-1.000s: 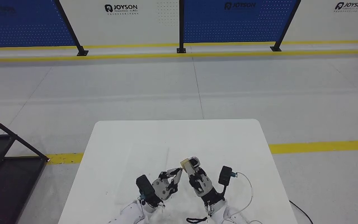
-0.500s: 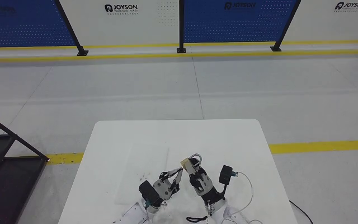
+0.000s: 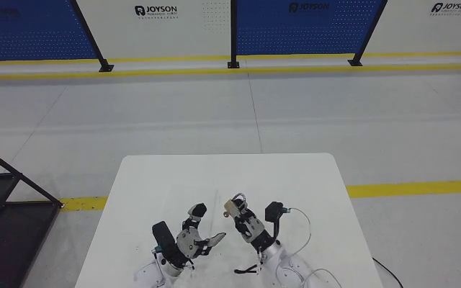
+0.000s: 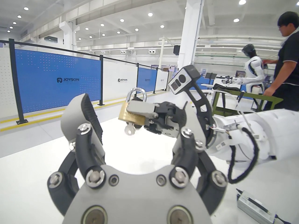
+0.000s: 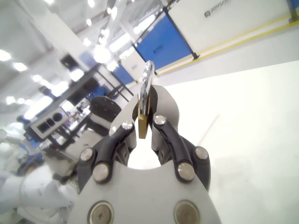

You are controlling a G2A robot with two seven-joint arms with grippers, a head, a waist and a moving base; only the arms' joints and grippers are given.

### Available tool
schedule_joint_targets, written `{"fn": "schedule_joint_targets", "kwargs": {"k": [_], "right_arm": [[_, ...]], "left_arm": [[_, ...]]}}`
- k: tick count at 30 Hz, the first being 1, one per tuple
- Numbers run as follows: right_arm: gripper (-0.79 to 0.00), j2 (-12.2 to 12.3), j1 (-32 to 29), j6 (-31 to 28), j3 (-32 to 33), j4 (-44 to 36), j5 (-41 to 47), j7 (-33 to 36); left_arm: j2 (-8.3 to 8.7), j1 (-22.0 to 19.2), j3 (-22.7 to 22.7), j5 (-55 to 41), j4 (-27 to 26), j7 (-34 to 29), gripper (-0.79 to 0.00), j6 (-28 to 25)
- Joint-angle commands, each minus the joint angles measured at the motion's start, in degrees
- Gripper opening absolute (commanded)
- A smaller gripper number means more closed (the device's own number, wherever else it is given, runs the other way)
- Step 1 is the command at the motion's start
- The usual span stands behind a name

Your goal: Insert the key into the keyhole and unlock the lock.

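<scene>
Left hand (image 3: pixel 208 225) now open, off key (image 4: pixel 129 129).

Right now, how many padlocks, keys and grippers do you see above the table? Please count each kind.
padlock: 1
key: 1
grippers: 2, the left gripper open, the right gripper shut on the padlock
total: 4

There was the white table (image 3: pixel 302 180), standing on the pale grey floor (image 3: pixel 216 115), with a small grey box (image 4: pixel 254 207) lying flat on it and a thin faint streak (image 5: pixel 210 128) across its top.
</scene>
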Motion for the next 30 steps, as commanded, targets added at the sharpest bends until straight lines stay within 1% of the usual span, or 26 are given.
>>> {"fn": "schedule_joint_targets", "kwargs": {"k": [1, 3, 4, 5, 8, 11, 15, 16, 17, 18, 19, 22, 25, 30], "right_arm": [[-0.785, -0.5, 2.0, 2.2, -2.4, 1.1, -0.3, 5.1], [-0.785, -1.2, 4.4, 4.8, -4.7, 2.8, 0.1, 9.4], [-0.785, -1.6, 5.5, 5.7, -6.2, 3.9, 0.4, 11.8], [-0.785, -2.0, 6.7, 6.7, -7.5, 5.0, 0.9, 13.9], [-0.785, -3.3, 9.3, 8.8, -11.8, 8.0, 0.9, 19.3], [-0.785, -4.5, 11.5, 10.6, -15.1, 10.2, 0.8, 23.5], [-0.785, -5.9, 13.9, 14.7, -18.0, 12.7, -0.2, 25.8], [-0.659, -6.2, 14.5, 15.9, -18.6, 13.3, -0.8, 26.1], [-0.413, -6.6, 14.9, 16.8, -19.1, 13.7, -0.8, 26.1], [-0.329, -6.8, 15.2, 17.7, -19.4, 14.1, -1.1, 26.1], [0.000, -7.0, 15.5, 18.5, -19.7, 14.4, -1.5, 26.0], [0.000, -7.3, 16.0, 20.3, -20.2, 14.7, -3.2, 25.9], [0.000, -7.2, 15.9, 21.7, -20.2, 13.8, -5.5, 26.4], [0.000, -5.7, 13.8, 24.2, -18.3, 8.4, -11.2, 27.1]], "left_arm": [[1.09, 4.9, -5.7, -0.4, -2.9, -1.4, 0.000, 0.2], [1.88, 9.1, -10.6, -0.8, -5.4, -2.4, 0.000, 1.5], [2.15, 10.9, -12.9, -0.6, -6.1, -2.9, 0.000, 3.5], [2.33, 12.7, -14.7, 0.0, -6.9, -3.2, 0.000, 5.4], [2.64, 16.6, -18.4, -0.4, -8.1, -3.8, 0.000, 7.8], [2.62, 18.1, -20.3, -0.1, -8.0, -5.2, 0.000, 11.6], [2.44, 17.5, -19.9, 0.2, -6.9, -6.2, 0.000, 12.2], [2.39, 17.1, -19.8, 0.3, -6.5, -6.3, 0.000, 12.4], [2.33, 16.8, -19.6, 0.3, -6.2, -6.3, 0.000, 12.4], [2.29, 16.5, -19.5, 0.4, -5.9, -6.3, 0.000, 12.4], [2.25, 16.2, -19.4, 0.5, -5.6, -6.4, 0.000, 12.4], [2.12, 15.7, -19.1, 0.6, -5.2, -6.5, 0.000, 12.4], [2.00, 15.2, -18.8, 0.9, -5.0, -6.7, 0.000, 12.6], [1.77, 14.6, -18.1, 1.0, -4.8, -7.1, 0.000, 12.8]]}}
